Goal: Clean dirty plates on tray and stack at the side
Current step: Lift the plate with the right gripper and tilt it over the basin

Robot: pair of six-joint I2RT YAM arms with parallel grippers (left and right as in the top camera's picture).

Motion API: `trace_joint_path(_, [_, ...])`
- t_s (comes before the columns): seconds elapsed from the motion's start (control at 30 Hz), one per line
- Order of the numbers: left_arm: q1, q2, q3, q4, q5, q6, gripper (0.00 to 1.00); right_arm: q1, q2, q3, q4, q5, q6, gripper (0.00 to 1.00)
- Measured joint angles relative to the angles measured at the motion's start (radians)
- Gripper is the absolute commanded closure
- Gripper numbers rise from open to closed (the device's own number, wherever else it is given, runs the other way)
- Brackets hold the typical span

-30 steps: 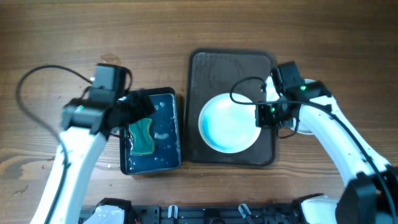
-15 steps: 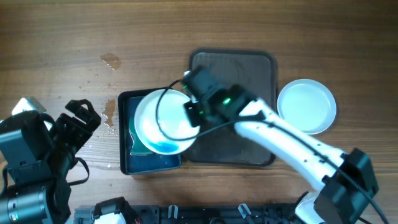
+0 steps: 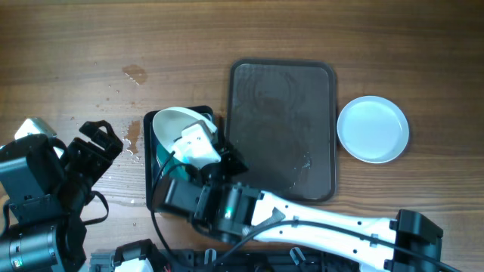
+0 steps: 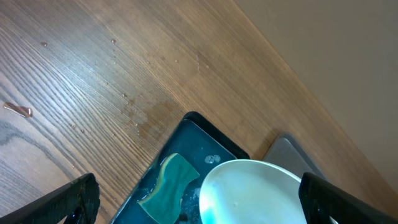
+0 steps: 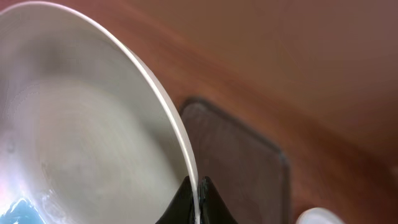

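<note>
Tipped steeply on edge since half a second ago: smeared plate (image 3: pixel 174 125), held over blue tray (image 3: pixel 149 162) and sponge (image 4: pixel 166 183), rim pinched in right gripper (image 5: pixel 196 198). Left gripper (image 3: pixel 97 151) spread, well apart. Probably wiping step; next calls for grasping sponge with left gripper, then rubbing centre.

- Left arm (image 3: pixel 34 189): sits at 8 o'clock in the overhead view, with its forearm directed toward 1 o'clock.
- Left gripper (image 3: pixel 102 140): fingers (image 4: pixel 78 196) spread wide at the two lower corners of the wrist view, holding nothing.
- Right arm (image 3: pixel 325 223): enters at 5 o'clock and lies along the lower edge toward 9 o'clock, its wrist bent up toward 11 o'clock.
- Right gripper (image 5: pixel 196 200): dark fingertips apparently pinched together on the rim of a tilted plate (image 5: pixel 87 143); the close view is blurred.
</note>
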Motion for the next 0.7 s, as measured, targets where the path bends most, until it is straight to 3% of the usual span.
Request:
trace_joint_path(0.27, [0.000, 0.000, 0.000, 0.000, 0.000, 0.000, 0.00, 0.076, 0.000, 0.000, 0.137, 0.211, -0.135, 0.95])
trace_joint_path(0.5, [0.000, 0.000, 0.000, 0.000, 0.000, 0.000, 0.00, 0.100, 0.000, 0.000, 0.256, 0.261, -0.321, 0.96])
trace_joint_path(0.7, [0.000, 0.000, 0.000, 0.000, 0.000, 0.000, 0.00, 0.100, 0.000, 0.000, 0.256, 0.267, -0.353, 0.96])
